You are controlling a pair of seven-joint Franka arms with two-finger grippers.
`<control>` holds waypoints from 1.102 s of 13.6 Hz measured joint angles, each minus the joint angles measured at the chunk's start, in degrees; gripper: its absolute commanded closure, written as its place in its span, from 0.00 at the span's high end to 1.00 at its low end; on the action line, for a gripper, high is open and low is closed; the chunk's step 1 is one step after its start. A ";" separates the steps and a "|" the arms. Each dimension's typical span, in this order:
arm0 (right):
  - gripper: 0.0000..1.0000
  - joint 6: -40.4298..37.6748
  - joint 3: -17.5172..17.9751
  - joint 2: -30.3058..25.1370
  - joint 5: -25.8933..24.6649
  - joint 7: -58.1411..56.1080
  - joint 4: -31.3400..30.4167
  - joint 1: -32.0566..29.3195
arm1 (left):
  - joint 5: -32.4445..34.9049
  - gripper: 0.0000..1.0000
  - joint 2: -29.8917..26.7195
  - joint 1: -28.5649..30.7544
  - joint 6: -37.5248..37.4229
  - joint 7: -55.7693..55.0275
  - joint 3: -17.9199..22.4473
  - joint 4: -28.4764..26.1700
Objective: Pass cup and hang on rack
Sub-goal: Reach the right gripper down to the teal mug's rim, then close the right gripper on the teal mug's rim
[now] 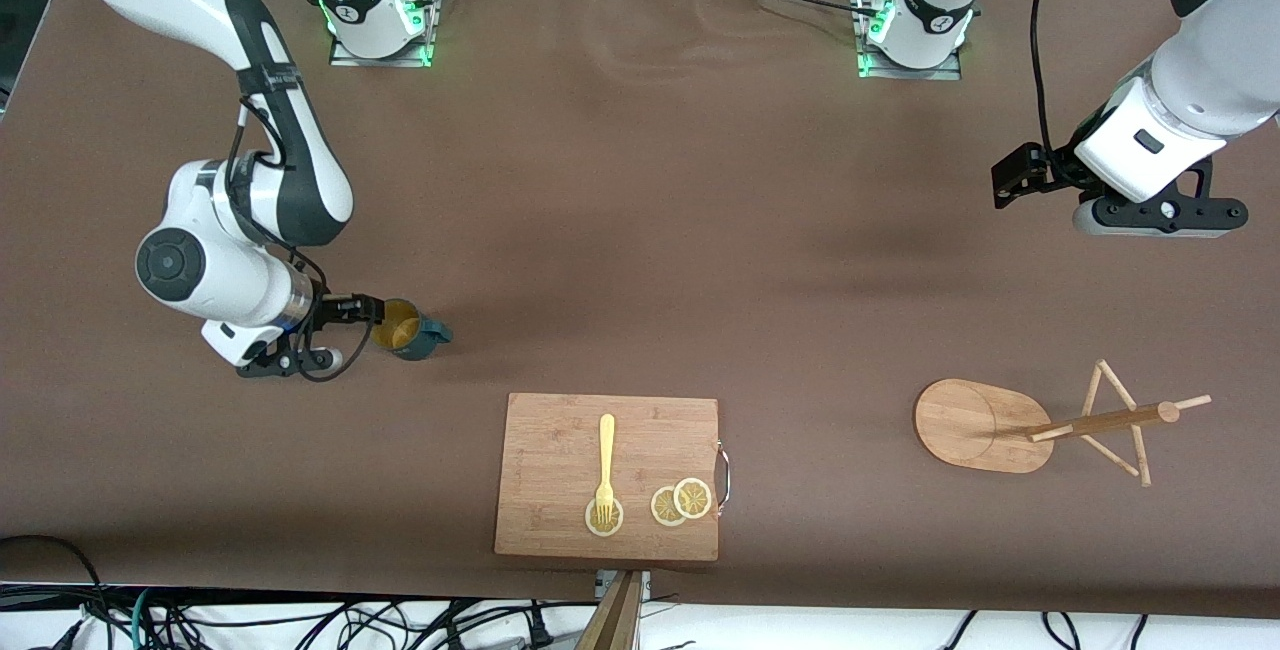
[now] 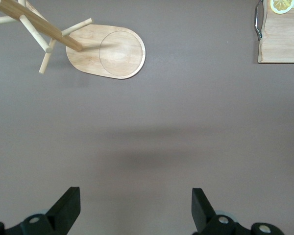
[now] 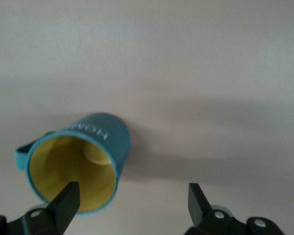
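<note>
So my right pincer (image 1: 362,315) is down at the right arm's end of the table (image 1: 640,230), fingers spread wide, right up against the cup (image 1: 408,330). The cup is standing upright on the table with the yellow mouth facing up, so I'm coming in from above, not sideways. In the right wrist view one finger (image 3: 68,198) sits over the open mouth and the other is well off to the side of the cup (image 3: 76,161), so nothing is gripped yet. Looks to me like I need to slide across a bit before closing on the wall.

My left pincer (image 1: 1160,215) is waiting, open too, up in the air at the left arm's end. The rack (image 1: 985,425) is at that same end, nearer the camera, with pegs sticking out. That's why the left one hangs around there: it takes the cup from me and hangs it.

The board (image 1: 608,475) with the fork (image 1: 605,465) and lemon slices (image 1: 680,502) sits between, nearer the camera. I'd pass over the bare table above it.
</note>
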 measured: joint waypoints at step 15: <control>0.00 0.73 0.07 4.40 4.09 0.45 1.46 1.40 | 0.00 1.00 0.00 -0.01 -0.07 0.00 -0.37 0.01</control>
